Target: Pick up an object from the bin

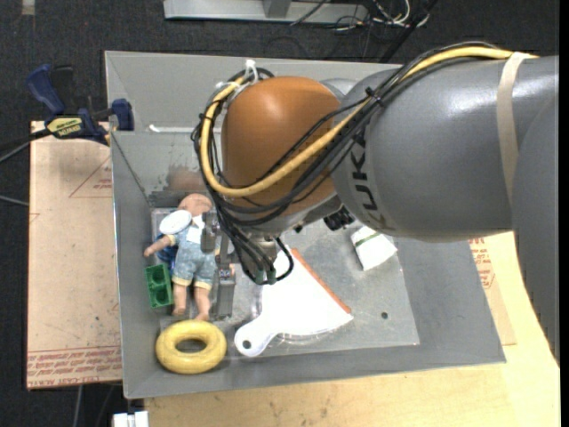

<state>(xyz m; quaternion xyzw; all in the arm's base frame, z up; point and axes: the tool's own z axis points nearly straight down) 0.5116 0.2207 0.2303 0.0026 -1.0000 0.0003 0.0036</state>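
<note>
One blue-clad doll [190,260] lies just beside the hand [220,294].

Bright, even light falls from above. A soft sheen runs along the grey arm [462,123] and the top of its orange cover [276,114]. Beneath them the floor of the bin [387,305] lies in shadow, while the white scoop [298,314] glares pale.

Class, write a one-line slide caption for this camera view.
Gripper beside a doll in blue overalls at the bin floor's left, yellow ring nearby.
</note>
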